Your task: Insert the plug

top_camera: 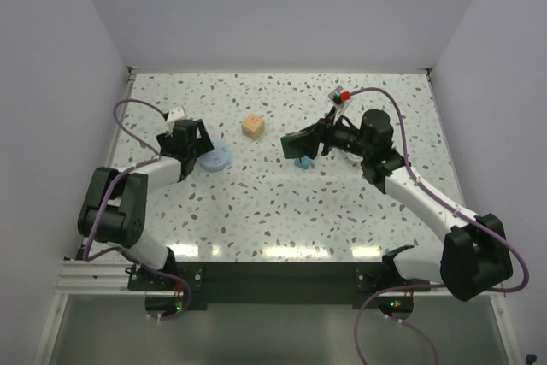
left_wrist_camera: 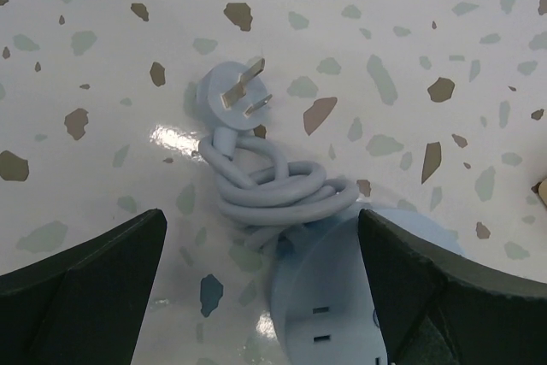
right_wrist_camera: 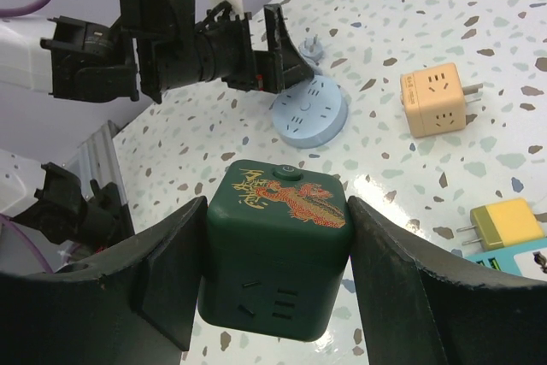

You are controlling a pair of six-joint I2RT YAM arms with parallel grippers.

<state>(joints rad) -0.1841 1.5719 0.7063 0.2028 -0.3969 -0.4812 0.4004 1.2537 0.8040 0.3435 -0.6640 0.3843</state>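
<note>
Speckled bench (top_camera: 256, 203), white enclosure: the green cube socket (right_wrist_camera: 273, 254) is gripped between the jaws of the right gripper (right_wrist_camera: 276, 211), well apart from the round blue socket (right_wrist_camera: 309, 114), over which the left gripper (left_wrist_camera: 265, 297) is held with jaws spread and empty; the plug is judged not yet in hand, and a grip on it is required next.

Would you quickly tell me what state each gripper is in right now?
Left gripper: open, empty.
Right gripper: closed on the green cube socket.
</note>
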